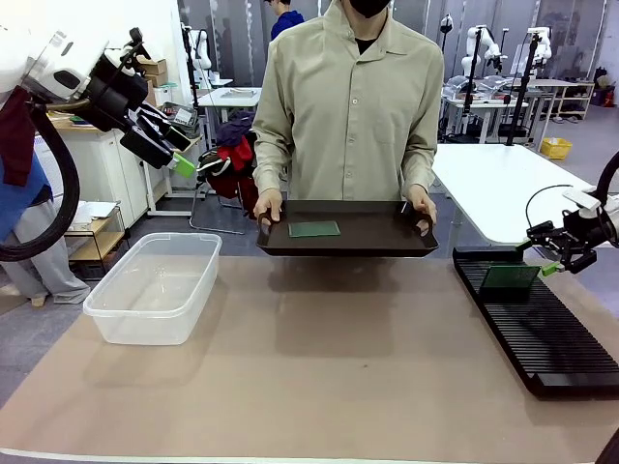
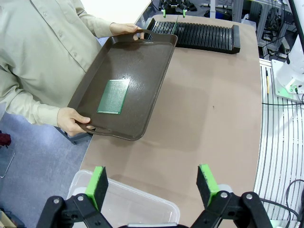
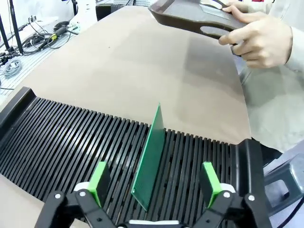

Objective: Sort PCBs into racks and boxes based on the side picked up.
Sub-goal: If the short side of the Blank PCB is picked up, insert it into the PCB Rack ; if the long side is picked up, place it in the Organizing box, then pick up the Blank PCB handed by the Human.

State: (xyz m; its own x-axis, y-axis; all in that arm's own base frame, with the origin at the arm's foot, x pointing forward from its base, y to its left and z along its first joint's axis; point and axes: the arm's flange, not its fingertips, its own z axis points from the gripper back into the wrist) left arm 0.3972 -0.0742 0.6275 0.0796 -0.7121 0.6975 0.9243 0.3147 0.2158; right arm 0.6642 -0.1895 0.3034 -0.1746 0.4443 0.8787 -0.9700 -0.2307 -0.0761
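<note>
1. I see the middle of the table (image 1: 338,377) bare between tub and rack, so either arm has open passage there.
2. The clear tub (image 1: 102,311) stands at the table's left, its top open. The left gripper (image 2: 154,183) hangs above its rim, jaws wide and nothing between them.
3. The dark tray (image 1: 348,249) hangs over the far edge. The person's hands (image 1: 268,205) block both handles, and a flat PCB (image 1: 314,229) lies on its floor.
4. On the rack (image 1: 551,338) an upright PCB (image 3: 149,161) fills one slot near the far end, and the neighbouring slots are free. The right gripper (image 3: 154,178) straddles it, with a gap at each face.
</note>
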